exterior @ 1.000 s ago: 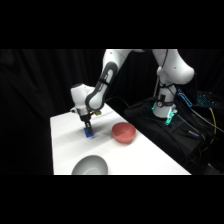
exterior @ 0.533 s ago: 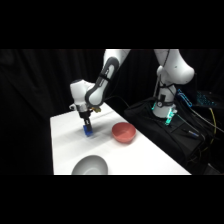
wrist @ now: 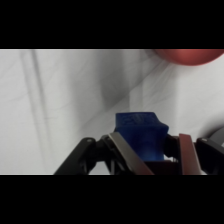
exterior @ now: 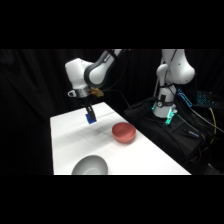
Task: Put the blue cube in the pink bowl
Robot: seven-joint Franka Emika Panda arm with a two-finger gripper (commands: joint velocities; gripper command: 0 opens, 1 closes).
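Observation:
The blue cube (exterior: 92, 118) hangs in the air above the table's far left part, held between my gripper's (exterior: 91, 117) fingers. In the wrist view the blue cube (wrist: 138, 135) fills the space between the two fingers, so my gripper (wrist: 145, 150) is shut on it. The pink bowl (exterior: 124, 132) rests on the table to the right of the cube and lower in the side view. Only the pink bowl's rim (wrist: 192, 55) shows at the wrist view's upper right corner.
A grey bowl (exterior: 90, 165) sits near the table's front edge. The white table (exterior: 75, 135) has its far edge just behind the gripper. The arm's base (exterior: 162, 107) stands at the right on a dark surface with cables.
The gripper has risen with the blue cube in it, and the cube now hangs higher above the table than a second ago.

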